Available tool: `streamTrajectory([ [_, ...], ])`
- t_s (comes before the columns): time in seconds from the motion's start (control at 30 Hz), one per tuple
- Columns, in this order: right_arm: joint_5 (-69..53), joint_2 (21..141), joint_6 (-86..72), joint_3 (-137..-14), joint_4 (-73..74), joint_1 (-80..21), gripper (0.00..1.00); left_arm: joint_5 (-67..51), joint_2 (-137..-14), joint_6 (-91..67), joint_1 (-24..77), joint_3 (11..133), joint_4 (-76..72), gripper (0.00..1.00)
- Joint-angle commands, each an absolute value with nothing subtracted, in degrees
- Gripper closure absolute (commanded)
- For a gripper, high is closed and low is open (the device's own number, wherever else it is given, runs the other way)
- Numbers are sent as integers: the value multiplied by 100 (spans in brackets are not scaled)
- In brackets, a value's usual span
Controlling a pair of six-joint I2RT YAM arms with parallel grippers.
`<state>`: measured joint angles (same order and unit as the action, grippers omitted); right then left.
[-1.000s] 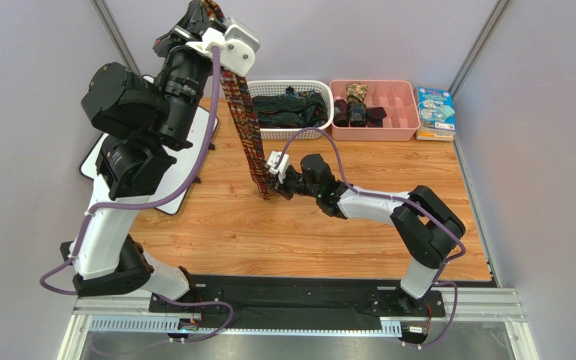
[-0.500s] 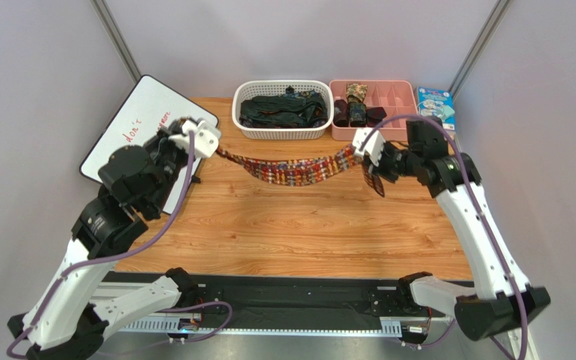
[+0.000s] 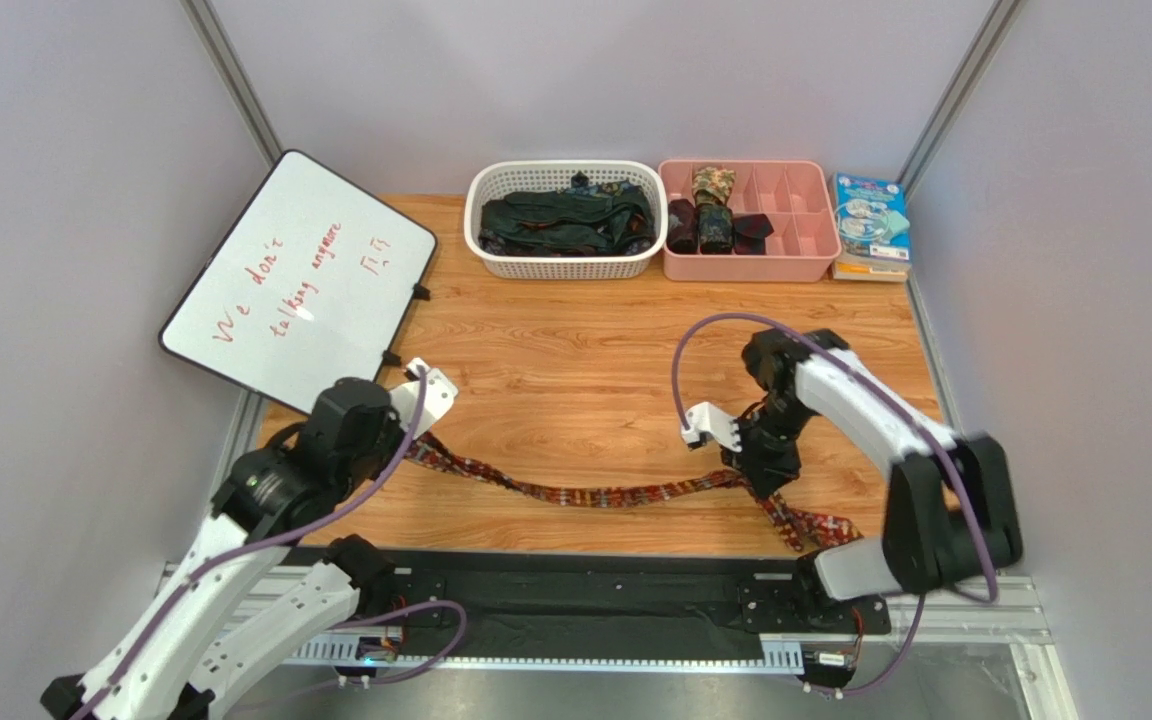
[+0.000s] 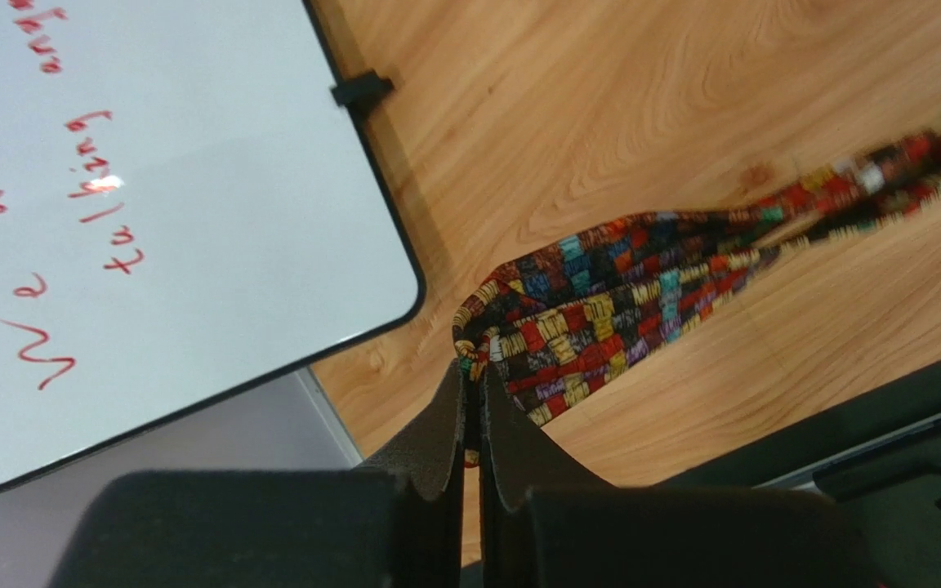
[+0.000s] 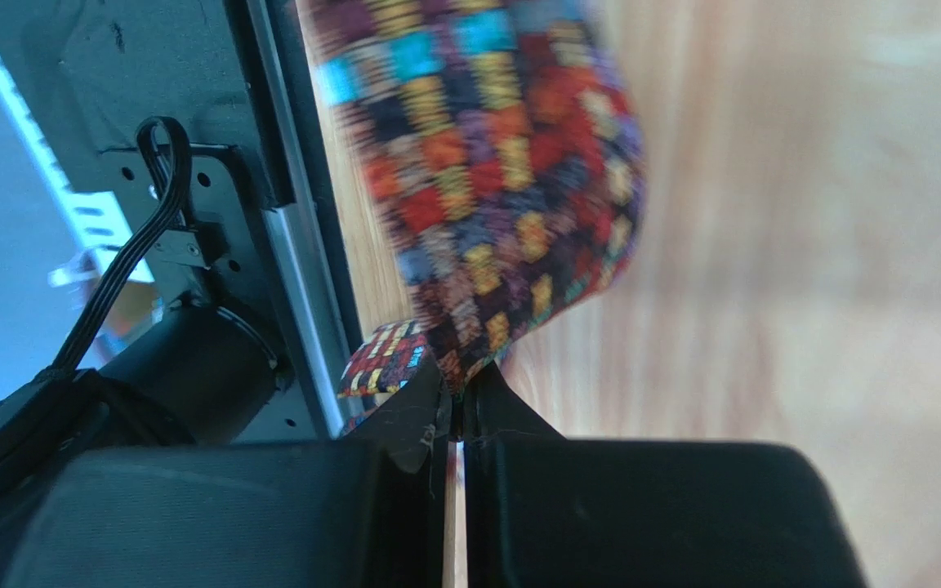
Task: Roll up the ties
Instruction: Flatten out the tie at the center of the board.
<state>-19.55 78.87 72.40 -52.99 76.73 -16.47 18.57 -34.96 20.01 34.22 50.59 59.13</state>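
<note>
A long tie with a busy red, orange, yellow and green check (image 3: 597, 494) is held stretched above the near part of the wooden table. My left gripper (image 3: 405, 438) is shut on its left end; in the left wrist view the fabric (image 4: 617, 300) sits pinched at the gripper (image 4: 473, 368). My right gripper (image 3: 760, 468) is shut on the tie toward its right end, where the fabric (image 5: 488, 172) runs out from the gripper (image 5: 457, 390). A short tail (image 3: 815, 525) trails to the table's front edge. More dark ties fill the white basket (image 3: 567, 267), and rolled ties (image 3: 711, 210) sit in the pink tray (image 3: 808, 267).
A whiteboard (image 3: 297, 285) with red writing leans over the table's left edge. A blue book (image 3: 871, 218) lies at the back right. The black rail (image 3: 582, 593) that holds the arm bases runs along the front edge.
Both arms have come down and toward the near edge. The tie, which hung in the air between the grippers, now hangs lower, over the front of the table.
</note>
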Motion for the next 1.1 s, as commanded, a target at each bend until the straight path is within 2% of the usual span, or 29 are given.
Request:
streamTrajectory([
  [0.0,-2013,9304,7225,-5922,8877,-1714,100,2118,-4592,2030,3244,4852,5433,100],
  [0.13,-1987,10903,7111,-6871,8877,-1740,95,1566,-5702,2048,2550,4930,5107,100],
  [0.27,-1767,11627,7023,-7479,8807,-1740,87,1108,-6538,2171,1935,5106,4843,100],
  [0.47,-1705,11524,6777,-7743,8640,-1539,32,757,-7505,2513,1250,5203,4605,99],
  [0.5,-1714,11427,6750,-7769,8674,-1468,2,678,-7706,2540,1161,5281,4736,93],
  [0.53,-1783,11287,6715,-7813,8718,-1259,0,424,-7760,2610,1073,5421,4781,85],
  [0.57,-1828,10989,6697,-7831,8736,-1135,0,239,-7682,2654,916,5466,4825,65],
  [0.63,-1889,10654,6645,-7796,8763,-767,0,-408,-7428,2925,853,5537,4834,50],
  [0.67,-1916,10504,6636,-7761,8780,-643,0,-709,-7061,3040,853,5546,4843,36],
  [0.7,-1933,10164,6636,-7709,8780,-511,0,-1034,-6866,3189,861,5555,4843,33],
  [0.77,-1977,9854,6592,-7480,8710,-151,0,-1800,-6375,3453,1018,5528,4747,1],
  [0.83,-2039,9432,6496,-7252,8431,173,0,-2039,-6162,3577,1325,5450,4650,1],
  [0.93,-2021,8819,6092,-6707,7520,255,0,-1943,-5784,3498,2421,5082,4001,1],
  [1.07,-2478,7772,5354,-5882,6076,150,0,-1144,-5546,3515,3847,4422,2553,1],
])
